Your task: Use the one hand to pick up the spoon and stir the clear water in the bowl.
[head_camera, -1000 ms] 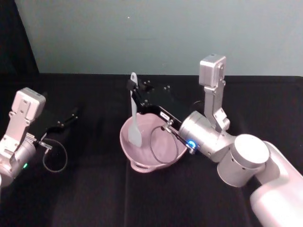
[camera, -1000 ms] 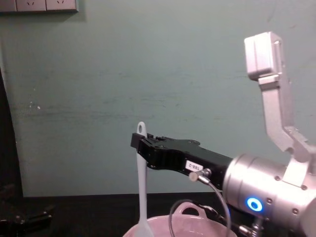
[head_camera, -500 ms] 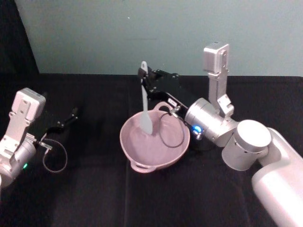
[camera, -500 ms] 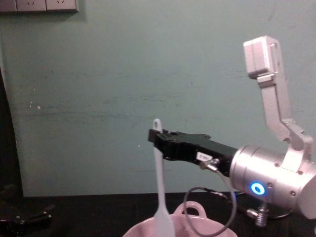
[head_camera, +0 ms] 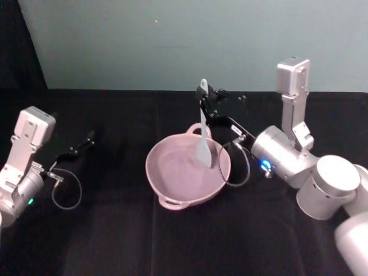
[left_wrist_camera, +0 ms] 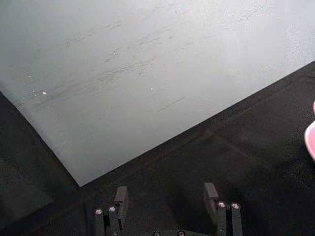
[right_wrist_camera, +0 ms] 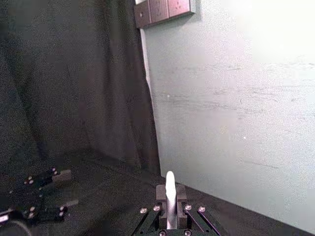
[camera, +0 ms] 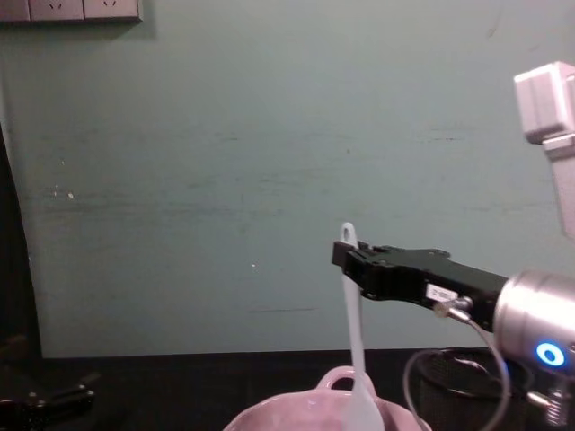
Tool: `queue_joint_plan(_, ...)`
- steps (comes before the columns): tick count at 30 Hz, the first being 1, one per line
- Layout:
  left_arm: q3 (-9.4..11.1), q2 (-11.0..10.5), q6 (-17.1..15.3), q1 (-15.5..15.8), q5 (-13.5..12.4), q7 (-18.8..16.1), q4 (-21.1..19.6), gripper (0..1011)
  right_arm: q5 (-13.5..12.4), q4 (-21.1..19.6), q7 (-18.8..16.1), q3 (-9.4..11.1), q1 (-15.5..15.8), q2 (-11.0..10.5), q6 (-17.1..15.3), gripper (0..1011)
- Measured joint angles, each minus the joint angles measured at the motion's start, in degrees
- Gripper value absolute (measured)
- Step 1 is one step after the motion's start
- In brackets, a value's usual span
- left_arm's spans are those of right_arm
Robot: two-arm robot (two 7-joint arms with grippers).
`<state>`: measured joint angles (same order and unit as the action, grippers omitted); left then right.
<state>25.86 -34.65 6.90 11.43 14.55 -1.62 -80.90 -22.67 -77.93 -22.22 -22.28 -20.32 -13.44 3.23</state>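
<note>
The pale pink bowl (head_camera: pixel 154 175) sits mid-table, its loop handle toward the back; its rim also shows in the chest view (camera: pixel 287 413). The white spoon (head_camera: pixel 203 138) hangs upright, blade down inside the bowl near its right side. My right gripper (head_camera: pixel 204 101) reaches in from the right and is shut on the top of the spoon's handle (camera: pixel 352 305), just under the hole. In the right wrist view the handle end (right_wrist_camera: pixel 170 187) sticks up between the closed jaws. My left gripper (head_camera: pixel 86 141) rests open at the far left, away from the bowl.
Black cloth covers the table up to a pale green wall. A dark round container (camera: pixel 463 386) stands behind the bowl on the right, under my right arm. A grey cable loop (head_camera: pixel 233 169) hangs from the right wrist over the bowl's right rim.
My right gripper has carried the spoon rightward across the bowl, from its left side to its right side, keeping it upright. The left arm has not moved.
</note>
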Motion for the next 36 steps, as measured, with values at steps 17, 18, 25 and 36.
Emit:
queue_joint_plan(17,0.0,0.0,0.0,0.0,0.0,0.0,0.0,1011,-0.1,-7.3,-0.7,-2.1,4.7,-0.8,-2.7,111)
queue_joint_plan(18,0.0,0.0,0.0,0.0,0.0,0.0,0.0,1011,-0.2,-7.1,-0.8,-2.4,4.5,-0.6,-2.7,111)
queue_joint_plan(25,0.0,0.0,0.0,0.0,0.0,0.0,0.0,1011,-0.2,-4.1,-2.1,-4.6,2.0,1.3,-2.3,111)
queue_joint_plan(36,0.0,0.0,0.0,0.0,0.0,0.0,0.0,1011,-0.1,4.0,-3.7,-6.1,-3.9,4.6,-0.6,110)
